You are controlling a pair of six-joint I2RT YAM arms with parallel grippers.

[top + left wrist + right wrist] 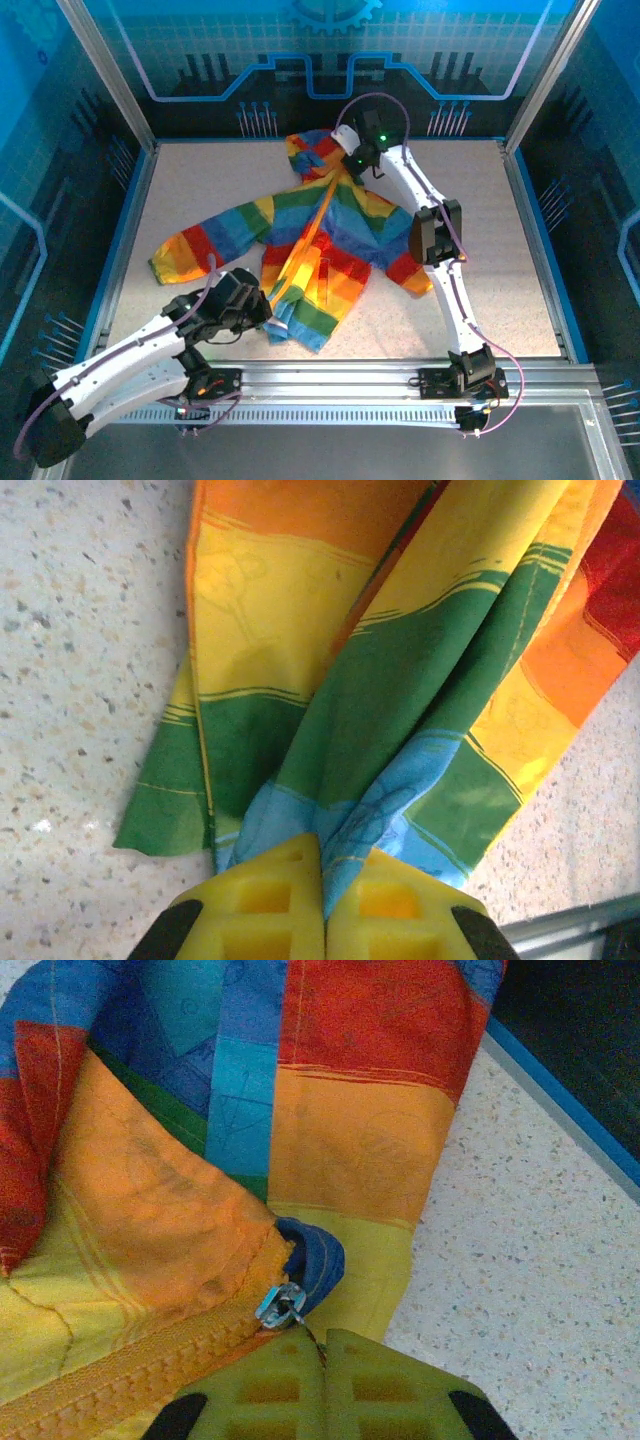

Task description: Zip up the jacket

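Jacket (pixel 330 230) lies mid-table (pixel 500 250), hood toward the far edge, hem toward the near edge, sleeves spread. Left gripper (pixel 322 865) is clamped on the blue hem band at the bottom of the front, with cloth bunched between the pads. Right gripper (pixel 322 1345) is closed at the collar, pinching what looks like the pull tab (pixel 308 1335) under the zipper slider (pixel 281 1305). The orange zipper (pixel 120 1380) reads meshed up to the slider. Judgement: this is the last stretch of the zip. To do it well, pin the hem taut toward the near edge and pull the right gripper straight along the zipper line, low to the cloth. The blue collar tab (pixel 315 1255) beside the slider could snag.
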